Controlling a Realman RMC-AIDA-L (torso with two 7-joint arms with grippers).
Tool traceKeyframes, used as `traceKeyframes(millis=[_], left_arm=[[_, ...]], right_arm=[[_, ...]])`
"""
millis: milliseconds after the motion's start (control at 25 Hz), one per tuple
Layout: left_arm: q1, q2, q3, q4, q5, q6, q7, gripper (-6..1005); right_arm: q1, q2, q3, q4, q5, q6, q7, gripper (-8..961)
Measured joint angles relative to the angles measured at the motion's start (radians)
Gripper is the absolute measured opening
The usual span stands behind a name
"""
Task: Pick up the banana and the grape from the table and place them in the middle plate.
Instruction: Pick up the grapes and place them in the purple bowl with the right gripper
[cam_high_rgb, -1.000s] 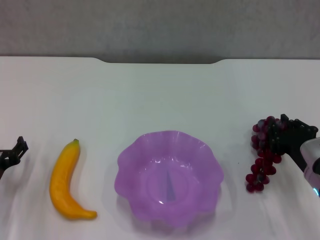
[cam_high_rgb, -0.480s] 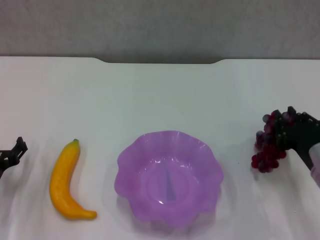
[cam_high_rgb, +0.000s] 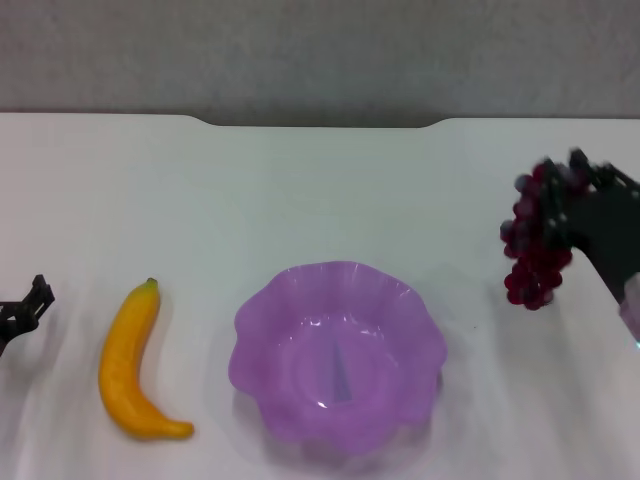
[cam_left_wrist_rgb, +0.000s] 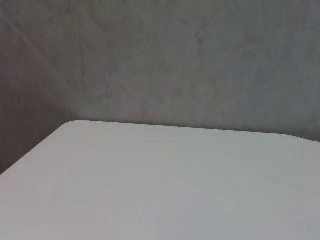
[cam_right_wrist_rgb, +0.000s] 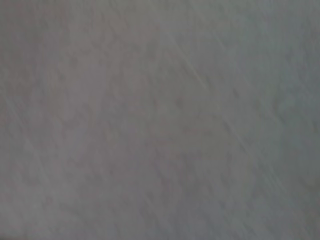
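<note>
The bunch of dark red-purple grapes (cam_high_rgb: 535, 247) is being held aloft in the closed black right gripper (cam_high_rgb: 572, 205), right of the translucent purple scalloped plate (cam_high_rgb: 338, 355). The curved yellow banana (cam_high_rgb: 132, 363) is lying left of the plate. The left gripper (cam_high_rgb: 22, 310), empty, open or closed unclear, is parked beyond it.

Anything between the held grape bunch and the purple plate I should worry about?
No. In the head view only bare table lies between the grape, held up by the right gripper, and the middle plate.

Grey wall (cam_high_rgb: 320, 55) behind, mottled, faint diagonal streaks, filling the background
</note>
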Motion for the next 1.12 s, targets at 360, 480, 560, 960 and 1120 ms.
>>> traceKeyframes(millis=[360,480,560,960,1120], left_arm=[[-0.008,0.0,0.005,-0.001,0.0,0.0,0.0,894],[-0.009,0.0,0.006,-0.005,0.0,0.0,0.0,894],[-0.009,0.0,0.006,-0.006,0.0,0.0,0.0,894],[-0.01,0.0,0.005,-0.008,0.0,0.0,0.0,893],[-0.01,0.0,0.003,-0.006,0.0,0.0,0.0,893]], right_arm=[[0.039,0.002,-0.042,0.187,-0.106,0.235,0.003,265],[0.079,0.004,-0.095,0.177,-0.109,0.243,0.004,266],[0.104,0.006,-0.128,0.159,-0.106,0.248,0.005,264],[0.174,0.01,-0.245,0.042,-0.103,0.242,0.034,260],[0.178,0.011,-0.262,-0.011,-0.103,0.213,0.09,259]])
